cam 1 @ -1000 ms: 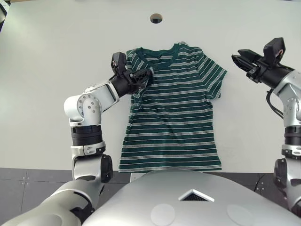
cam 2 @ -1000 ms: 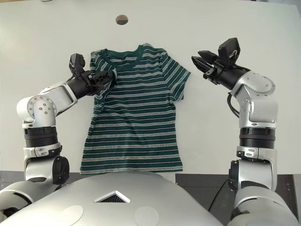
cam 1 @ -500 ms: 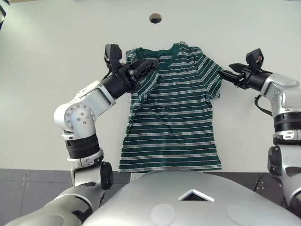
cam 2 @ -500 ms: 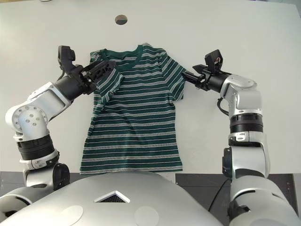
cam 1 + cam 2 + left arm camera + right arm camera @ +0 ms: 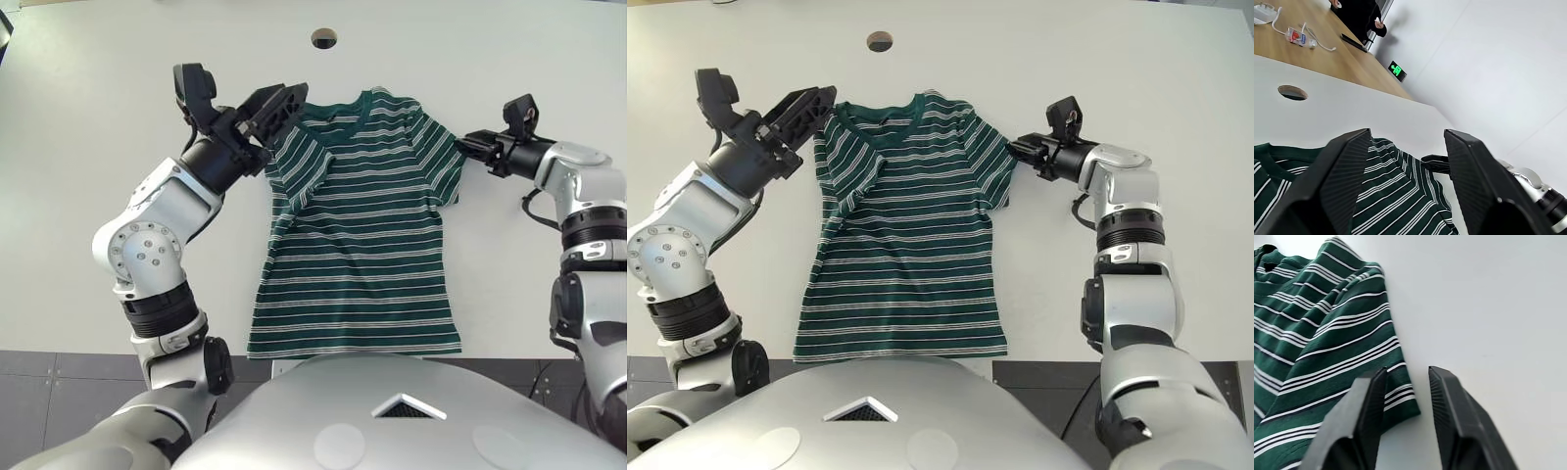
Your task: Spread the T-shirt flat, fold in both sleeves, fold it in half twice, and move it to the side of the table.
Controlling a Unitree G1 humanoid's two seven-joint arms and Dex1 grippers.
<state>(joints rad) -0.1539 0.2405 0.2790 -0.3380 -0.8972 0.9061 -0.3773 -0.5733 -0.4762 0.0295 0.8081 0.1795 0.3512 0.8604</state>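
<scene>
Grippers (image 5: 1406,133) (image 5: 1406,369) open; right perhaps astride sleeve (image 5: 1352,352).

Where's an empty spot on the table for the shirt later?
The table is bare left of the T-shirt, past the left gripper, and right of the right gripper at the sleeve. The middle is crowded.

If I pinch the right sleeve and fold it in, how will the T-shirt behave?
Likely floppy: the T-shirt lies limp, its left sleeve already creased over the body, so the right sleeve should drape from the right gripper. Probably light; on the smooth table the body may slide a little if pulled sideways.
</scene>
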